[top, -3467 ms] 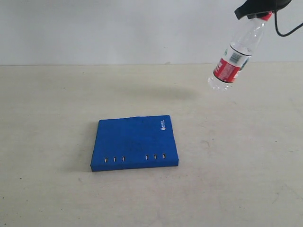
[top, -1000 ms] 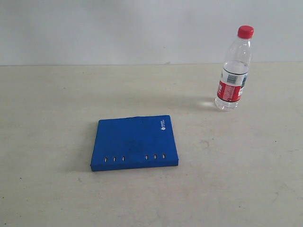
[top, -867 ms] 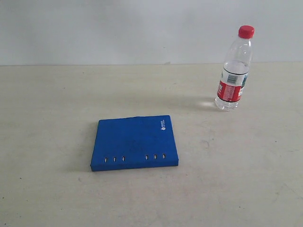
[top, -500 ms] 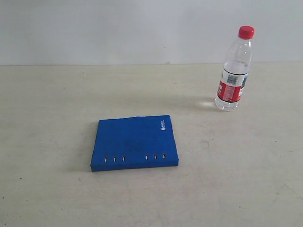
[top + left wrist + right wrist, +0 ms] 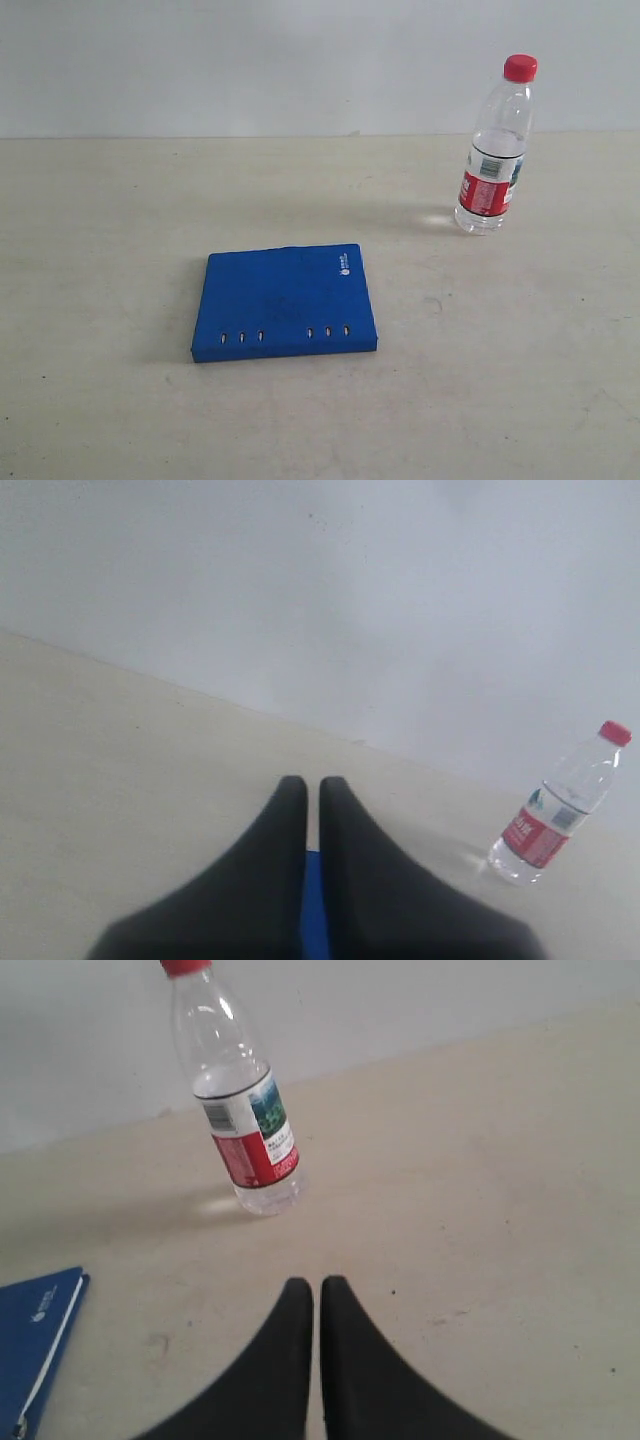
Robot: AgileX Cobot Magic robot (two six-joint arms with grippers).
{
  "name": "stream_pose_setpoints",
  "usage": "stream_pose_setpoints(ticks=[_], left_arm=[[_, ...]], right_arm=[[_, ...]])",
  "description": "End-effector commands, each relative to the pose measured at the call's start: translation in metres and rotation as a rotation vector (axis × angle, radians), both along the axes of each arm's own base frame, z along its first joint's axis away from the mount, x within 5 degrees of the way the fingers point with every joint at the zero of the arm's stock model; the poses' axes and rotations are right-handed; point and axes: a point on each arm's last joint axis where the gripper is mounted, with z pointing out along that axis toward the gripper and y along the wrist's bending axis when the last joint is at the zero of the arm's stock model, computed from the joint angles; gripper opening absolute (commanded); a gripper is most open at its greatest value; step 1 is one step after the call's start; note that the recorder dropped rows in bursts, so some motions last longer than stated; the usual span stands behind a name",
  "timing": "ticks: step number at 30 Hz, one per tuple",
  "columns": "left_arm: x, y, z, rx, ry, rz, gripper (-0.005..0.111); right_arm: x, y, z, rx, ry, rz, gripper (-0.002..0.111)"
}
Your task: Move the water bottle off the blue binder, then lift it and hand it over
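Much table (image 5: 420, 262) btw upright water bottle (image 5: 492, 160) & blue binder (image 5: 285, 300) edge.

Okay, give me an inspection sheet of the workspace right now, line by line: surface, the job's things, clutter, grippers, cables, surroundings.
Surface: pale beige table, faint scuffs and specks.
Job's things: water bottle stands upright on the table, red cap on, far right in the exterior view, apart from the blue binder; the binder lies flat and closed with nothing on it.
Clutter: nothing seen.
Grippers: left gripper and right gripper both have their fingers together and hold nothing; neither shows in the exterior view.
Cables: nothing seen.
Surroundings: plain pale wall behind the table.
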Motion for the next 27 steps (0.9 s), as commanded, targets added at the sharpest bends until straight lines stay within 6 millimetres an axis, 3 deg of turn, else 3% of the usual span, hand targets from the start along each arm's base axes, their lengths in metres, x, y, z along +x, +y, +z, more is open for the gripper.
stream_pose_setpoints(ticks=[1,4,9,14,17,21,23,27], left_arm=[[0.000,0.000,0.003,-0.106,-0.008,0.004,0.005],[0.000,-0.002,0.000,-0.108,0.020,-0.017,0.005],[-0.003,-0.013,-0.007,-0.198,0.120,-0.128,0.005],[-0.008,-0.023,0.020,-0.168,-0.054,-0.267,0.005],[-0.004,-0.032,0.033,-0.012,-0.146,-0.366,0.005],[0.022,-0.042,0.028,0.104,0.023,-0.484,0.005],[0.050,-0.045,0.019,0.123,0.195,-0.530,0.005],[0.086,-0.047,0.008,0.114,0.376,-0.556,0.005]], right_arm=[[0.001,0.000,-0.005,-0.001,0.043,-0.001,0.000],[-0.001,0.000,-0.010,0.193,0.117,-0.062,0.000],[-0.007,0.005,-0.021,0.372,0.309,-0.114,0.000],[0.002,0.016,0.007,0.318,0.246,0.017,0.000],[0.011,0.026,0.029,0.307,0.217,0.100,0.000],[0.024,0.046,0.034,0.228,0.331,0.226,0.000],[0.029,0.066,0.025,0.123,0.493,0.342,0.000],[0.034,0.091,0.013,-0.013,0.689,0.475,0.000]])
